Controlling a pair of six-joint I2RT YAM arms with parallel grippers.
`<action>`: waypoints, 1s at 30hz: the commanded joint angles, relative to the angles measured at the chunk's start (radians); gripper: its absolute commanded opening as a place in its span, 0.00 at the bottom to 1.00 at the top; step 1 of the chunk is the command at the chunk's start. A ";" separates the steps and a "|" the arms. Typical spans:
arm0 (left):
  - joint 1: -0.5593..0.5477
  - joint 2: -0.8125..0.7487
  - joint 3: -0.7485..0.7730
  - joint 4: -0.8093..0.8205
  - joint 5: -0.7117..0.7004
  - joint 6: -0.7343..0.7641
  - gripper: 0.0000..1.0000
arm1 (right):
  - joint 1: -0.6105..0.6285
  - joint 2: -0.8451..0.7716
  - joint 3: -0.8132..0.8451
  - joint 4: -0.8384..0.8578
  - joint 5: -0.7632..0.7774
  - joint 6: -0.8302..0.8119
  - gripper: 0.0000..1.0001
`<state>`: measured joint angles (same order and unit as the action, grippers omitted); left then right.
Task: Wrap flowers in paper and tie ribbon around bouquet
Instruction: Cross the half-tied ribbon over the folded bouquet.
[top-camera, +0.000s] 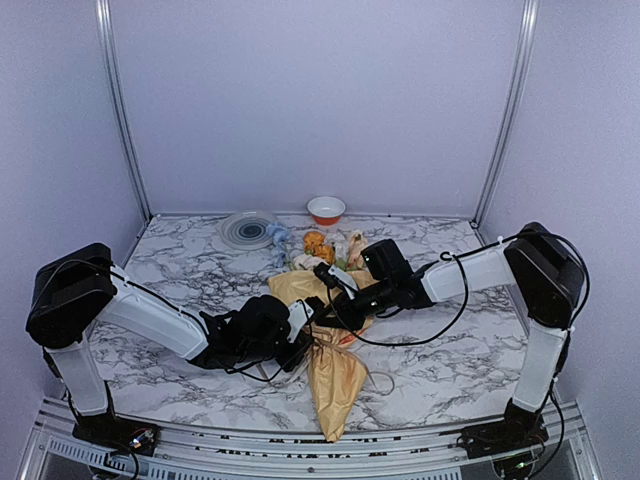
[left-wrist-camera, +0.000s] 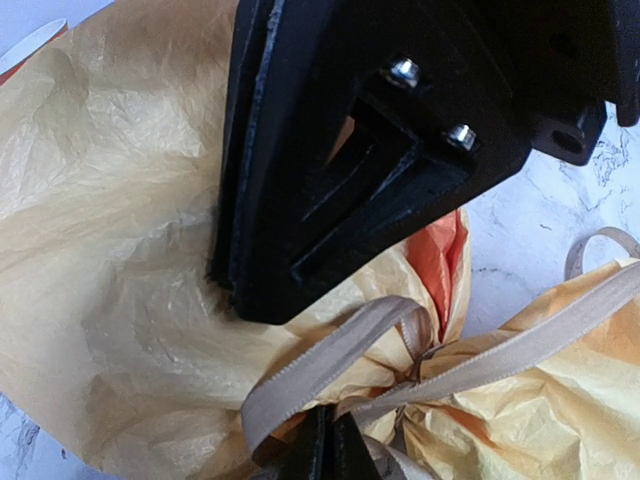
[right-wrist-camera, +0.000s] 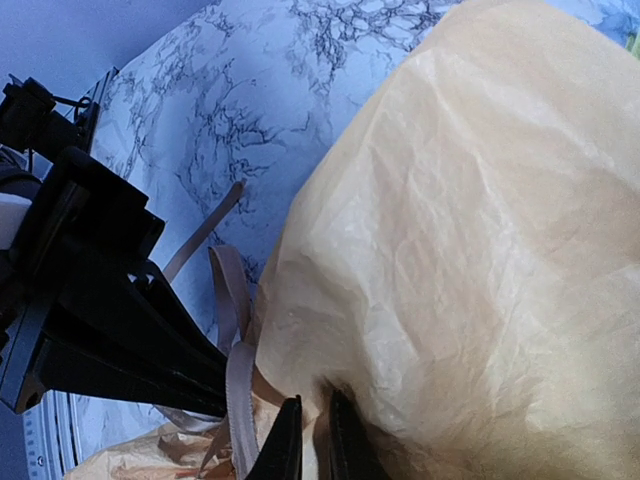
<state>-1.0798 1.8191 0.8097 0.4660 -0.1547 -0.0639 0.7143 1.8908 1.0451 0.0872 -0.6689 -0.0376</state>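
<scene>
Marble-patterned tabletop (top-camera: 180, 255), white with grey veins, sits inside a booth of plain pale lilac walls with metal rails in the corners. At the back stand a small orange-and-white bowl (top-camera: 326, 209) and a grey ringed disc (top-camera: 250, 229).

Both arms are stretched low and bent inward, meeting over the middle of the table from opposite sides. The bouquet (top-camera: 335, 375) lies there, its narrow tail towards the near edge and the flowers (top-camera: 320, 245) spilling out at the far end, with orange, cream and blue heads.

The paper (left-wrist-camera: 110, 220) is thin, crinkled and tan-yellow, with an orange inner face showing at a fold. It is gathered tight at the waist, where the ribbon (left-wrist-camera: 330, 360), a flat beige woven strip, is knotted and stands up in a loop.

The left gripper (left-wrist-camera: 327, 450) comes at the knot from the side, its jaws pressed together on the ribbon at the foot of the loop. The right gripper (right-wrist-camera: 315, 445) pokes into the paper's waist just beside the knot. Its jaws are nearly together with a pale sliver between them; I cannot tell if that is paper or ribbon, or whether they grip it.
</scene>
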 joint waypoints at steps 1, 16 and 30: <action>0.007 0.007 -0.011 0.015 0.004 0.003 0.04 | -0.003 0.033 0.012 -0.058 0.010 -0.042 0.11; 0.015 0.015 -0.006 0.014 -0.006 -0.004 0.05 | 0.013 0.050 0.058 -0.132 -0.233 -0.128 0.12; 0.024 0.015 0.004 0.015 -0.002 -0.009 0.03 | 0.013 0.076 0.081 -0.162 -0.252 -0.115 0.16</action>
<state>-1.0657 1.8191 0.8093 0.4664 -0.1574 -0.0666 0.7219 1.9579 1.0969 -0.0494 -0.9157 -0.1539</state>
